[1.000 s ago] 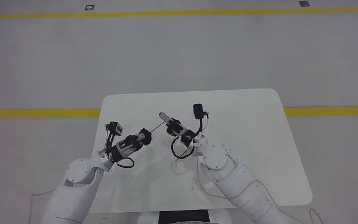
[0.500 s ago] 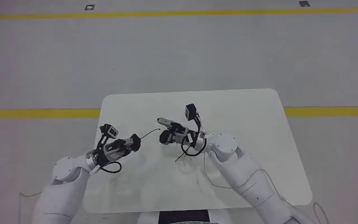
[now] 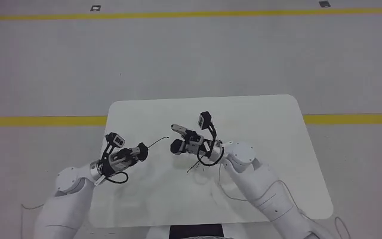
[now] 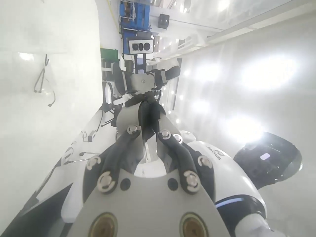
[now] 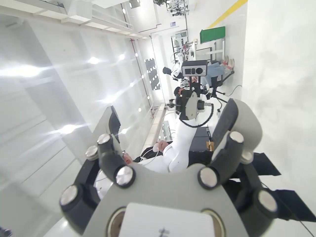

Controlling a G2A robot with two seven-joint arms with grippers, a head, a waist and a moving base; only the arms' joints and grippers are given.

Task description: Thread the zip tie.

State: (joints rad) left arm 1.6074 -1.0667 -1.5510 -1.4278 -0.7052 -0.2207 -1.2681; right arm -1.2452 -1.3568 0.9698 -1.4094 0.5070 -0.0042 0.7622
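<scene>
A thin black zip tie (image 3: 156, 143) sticks out from my left gripper (image 3: 142, 152), which is shut on its end above the left half of the white table (image 3: 268, 119). In the left wrist view the tie (image 4: 147, 114) is pinched between the two dark fingers of the gripper (image 4: 148, 124). The free tip points at my right gripper (image 3: 175, 138), which faces it with its fingers wide apart and nothing between them. The tip stops just short of that gap. In the right wrist view the gripper (image 5: 172, 114) stands open, with the left gripper (image 5: 190, 104) straight ahead.
Loose black zip ties (image 3: 194, 167) lie on the table just below the right gripper, also seen as thin ties (image 4: 42, 75) in the left wrist view. The table's far and right parts are bare. A yellow floor line (image 3: 48, 121) runs behind the table.
My left gripper has drawn back to the left with the zip tie. The right gripper has swung round to face the tie's tip; little moved in the last half second.
</scene>
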